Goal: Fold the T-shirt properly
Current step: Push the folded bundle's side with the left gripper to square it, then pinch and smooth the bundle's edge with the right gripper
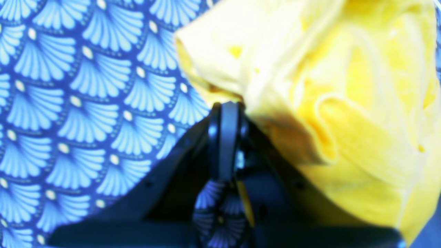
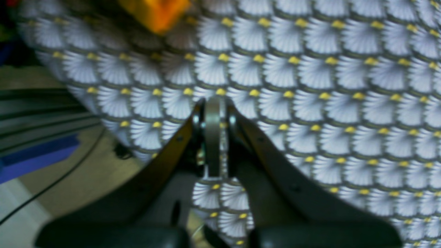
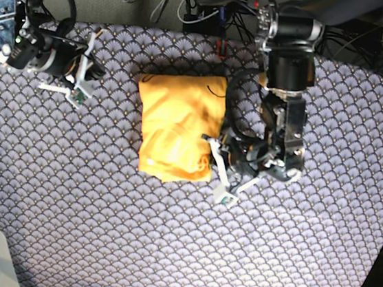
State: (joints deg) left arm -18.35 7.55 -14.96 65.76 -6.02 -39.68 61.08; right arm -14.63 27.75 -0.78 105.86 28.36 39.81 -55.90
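Note:
The T-shirt (image 3: 178, 128) lies folded into a yellow-orange rectangle on the patterned tablecloth in the middle of the base view. My left gripper (image 3: 214, 158) sits at the shirt's lower right edge. In the left wrist view the left gripper (image 1: 225, 110) is shut, its tips against the rumpled edge of the T-shirt (image 1: 327, 89); no cloth shows between them. My right gripper (image 3: 86, 79) hovers well to the left of the shirt. In the right wrist view the right gripper (image 2: 213, 103) is shut on nothing, and only a corner of the T-shirt (image 2: 155, 12) shows far ahead.
The scallop-patterned tablecloth (image 3: 167, 238) covers the whole table. Cables and dark equipment (image 3: 199, 13) run along the far edge. The floor and a blue object (image 2: 31, 158) show past the table's edge in the right wrist view.

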